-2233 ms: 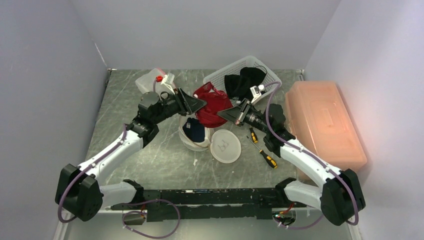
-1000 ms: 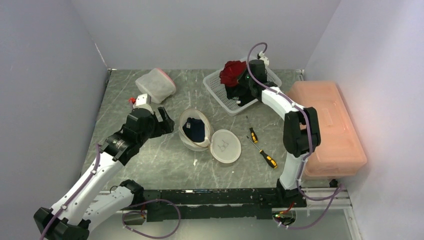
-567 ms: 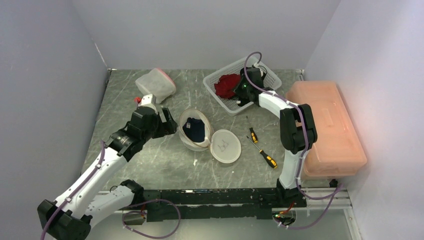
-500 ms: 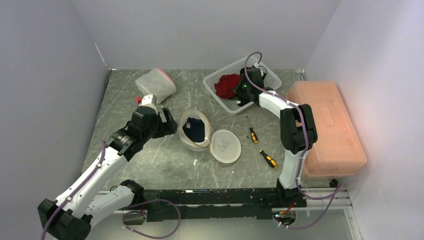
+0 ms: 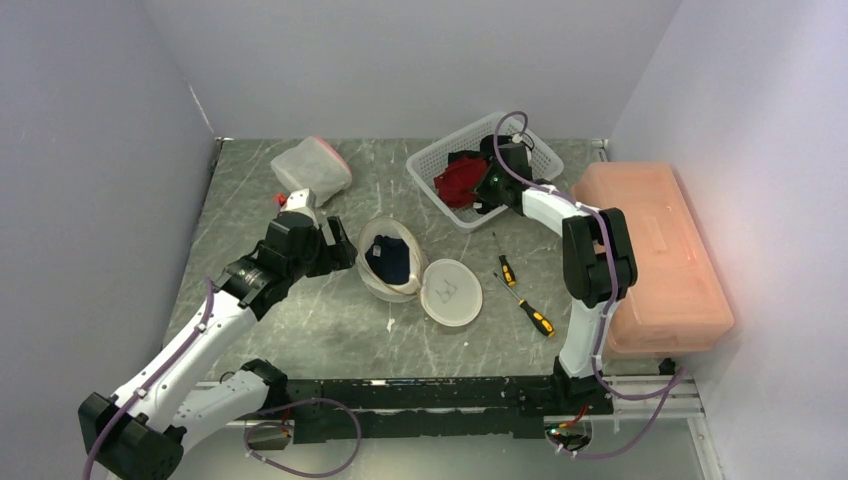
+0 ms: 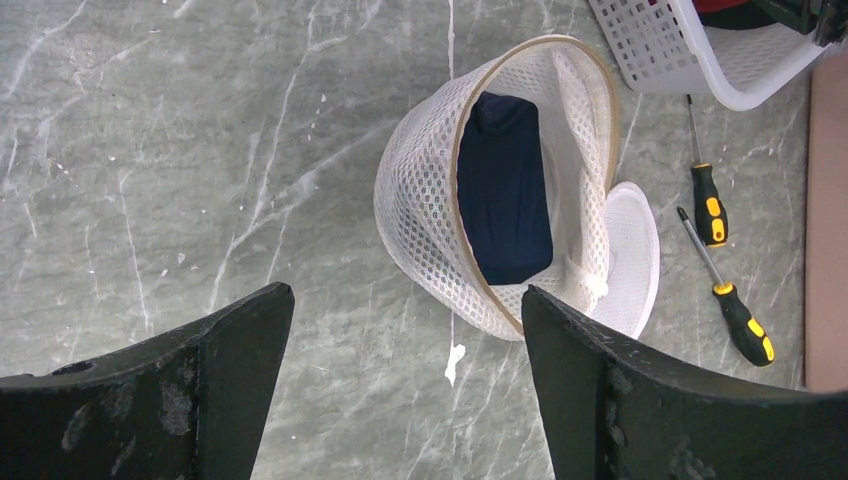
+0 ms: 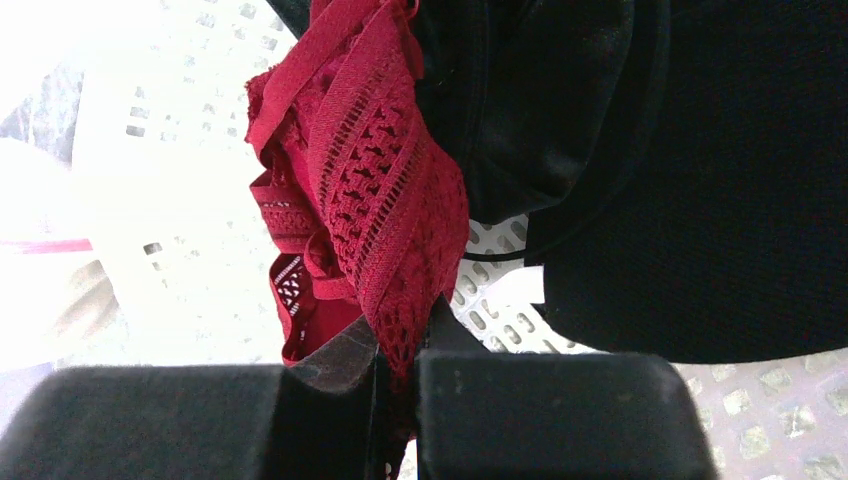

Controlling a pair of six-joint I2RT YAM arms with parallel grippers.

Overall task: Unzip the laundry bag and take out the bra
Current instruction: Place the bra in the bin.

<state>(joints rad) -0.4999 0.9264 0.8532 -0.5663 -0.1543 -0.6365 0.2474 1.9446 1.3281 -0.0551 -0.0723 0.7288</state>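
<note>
At the table's back edge, inside the white basket (image 5: 428, 160), the right gripper (image 7: 400, 365) is clenched on the red lace bra (image 7: 370, 190), crowded by black clothing (image 7: 650, 180) that covers much of the basket floor. By the unzipped laundry bag (image 6: 425, 230), the left gripper (image 6: 400, 300) hangs spread wide, holding nothing. Two screwdrivers (image 5: 525, 295) lie between bag and orange bin (image 5: 650, 250). A mark on the bag's flap (image 5: 452, 292) is too small to read.
</note>
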